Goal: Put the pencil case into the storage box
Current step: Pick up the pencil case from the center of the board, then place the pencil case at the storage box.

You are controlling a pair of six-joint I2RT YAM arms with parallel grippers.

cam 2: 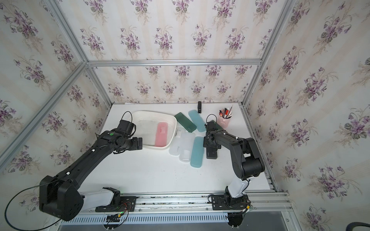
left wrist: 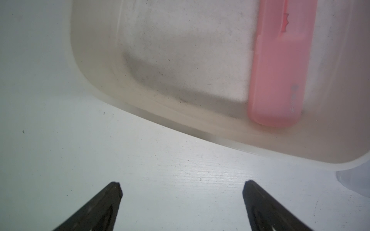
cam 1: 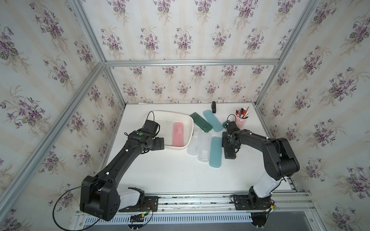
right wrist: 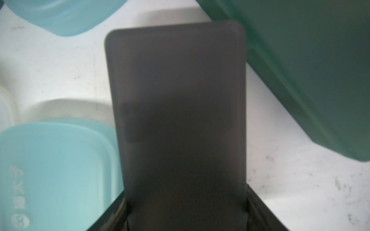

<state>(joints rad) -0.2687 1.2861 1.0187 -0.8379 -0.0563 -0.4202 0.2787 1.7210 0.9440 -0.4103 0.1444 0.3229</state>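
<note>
The pencil case [cam 1: 230,154] under my right claw [cam 1: 230,143], a flat dark grey plastic one with rounded corners, lies on the white counter [cam 1: 170,176] in its right half, about midway between the front and back edges. Its long axis runs front to back. One short end pokes out from beneath the claw toward the front edge, and the other points at the back edge. In the right wrist view I see both fingers lying against its long sides, so the claw is clamped on it. Just beside it, toward the counter's middle, a translucent teal pencil case [cam 1: 215,152] lies nearly parallel. The storage box [cam 1: 172,114], a shallow white plastic tub, sits toward the back left with a pink pencil case [cam 1: 178,134] inside. My left claw [left wrist: 181,188] is spread wide with nothing in it, above bare counter just beside the box's front wall.
</note>
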